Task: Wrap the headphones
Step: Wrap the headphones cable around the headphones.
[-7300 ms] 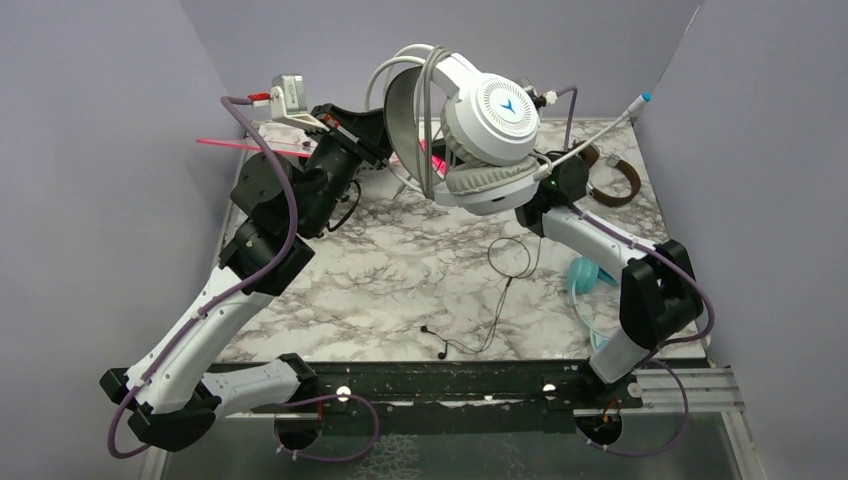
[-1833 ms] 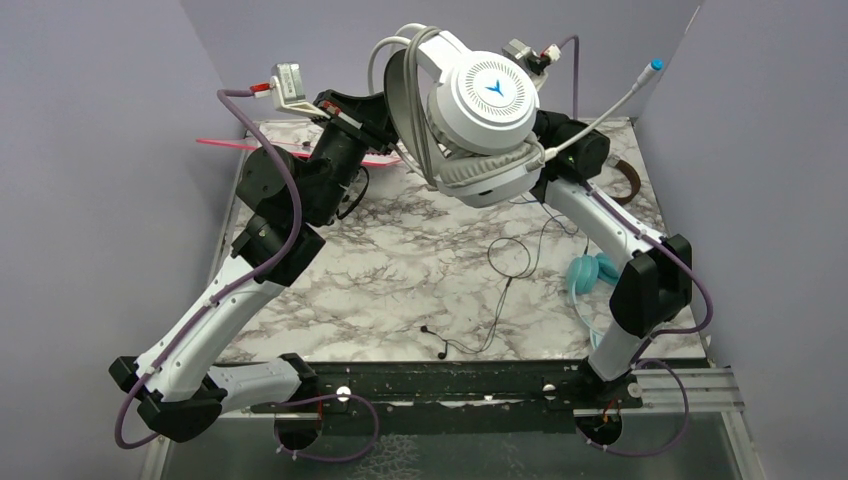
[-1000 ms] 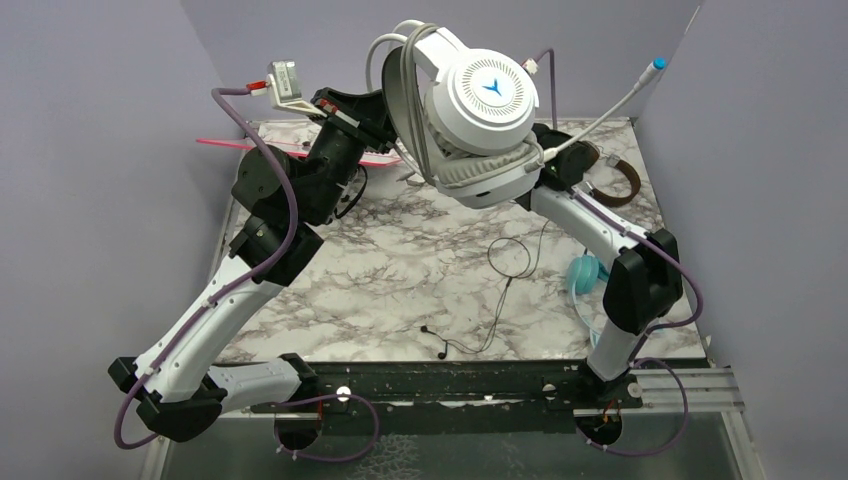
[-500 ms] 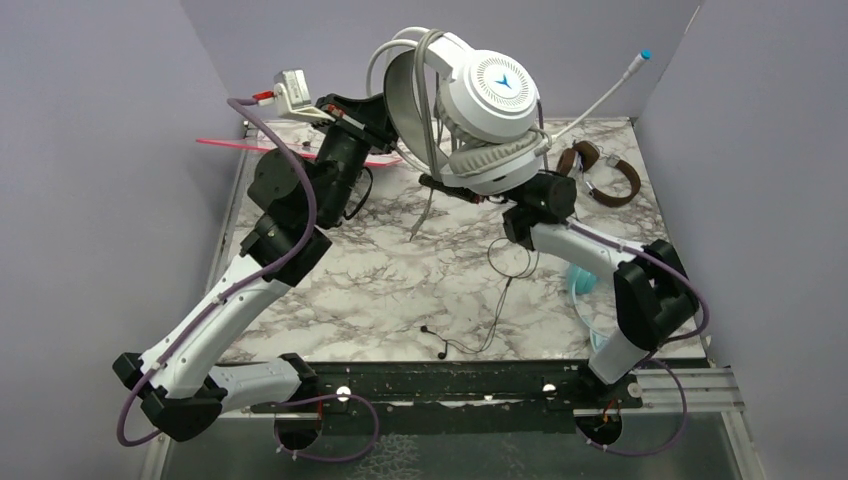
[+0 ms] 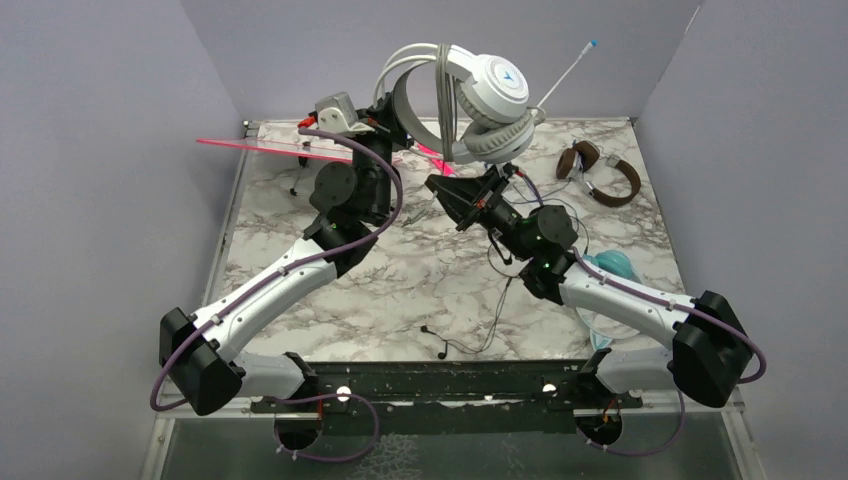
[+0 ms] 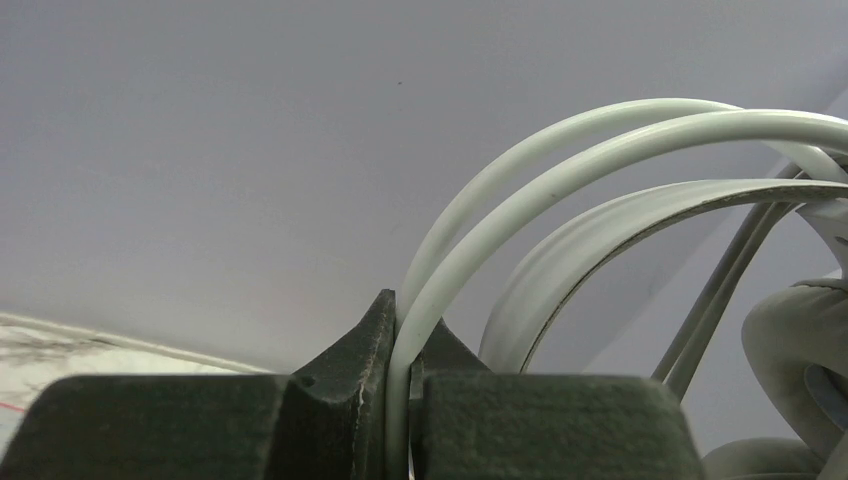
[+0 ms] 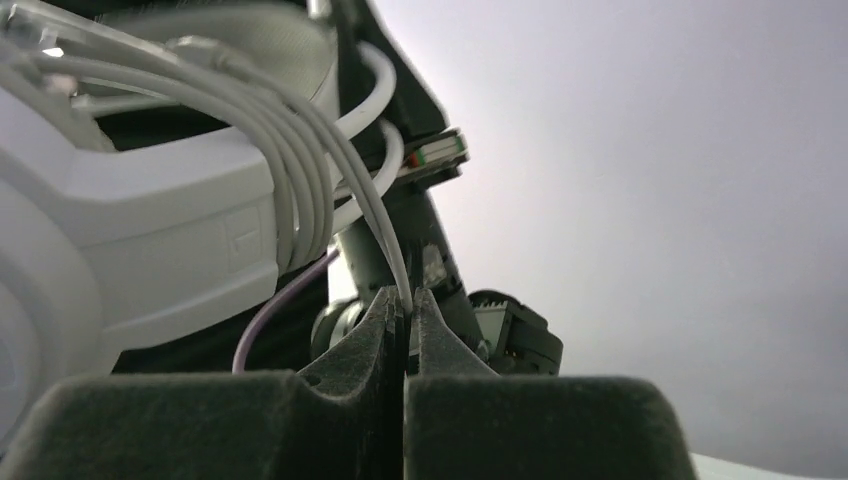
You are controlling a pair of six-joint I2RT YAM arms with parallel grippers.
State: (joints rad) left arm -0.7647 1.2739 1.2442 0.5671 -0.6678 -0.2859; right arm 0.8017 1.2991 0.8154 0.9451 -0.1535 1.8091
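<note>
You had the white-grey headphones [image 5: 490, 95] held up above the far middle of the marble table [image 5: 400, 270], with the blue logo on one cup facing the overhead camera. Your left gripper [image 6: 400, 318] was clamped tight on one of the thin headband tubes [image 6: 398, 390], a jaw pressed against either side of it. Your right gripper [image 7: 405, 300] was pinched closed on the grey cord [image 7: 300, 160] at the very fingertips. That cord ran up in several turns lying side by side across the white end of the headband. Seen from above, the right gripper sat just below and left of the cups. The microphone boom [image 5: 565, 75] with its blue tip stuck up to the right. The brown headphones [image 5: 600, 175] lay on the table at the far right, well apart from the lifted set. The teal headphones [image 5: 612, 265] lay near the right edge, partly hidden beneath your right arm. A thin black cable [image 5: 500, 290] lay loose near the table's middle, and a pink rod [image 5: 250, 147] ran along the far left
</note>
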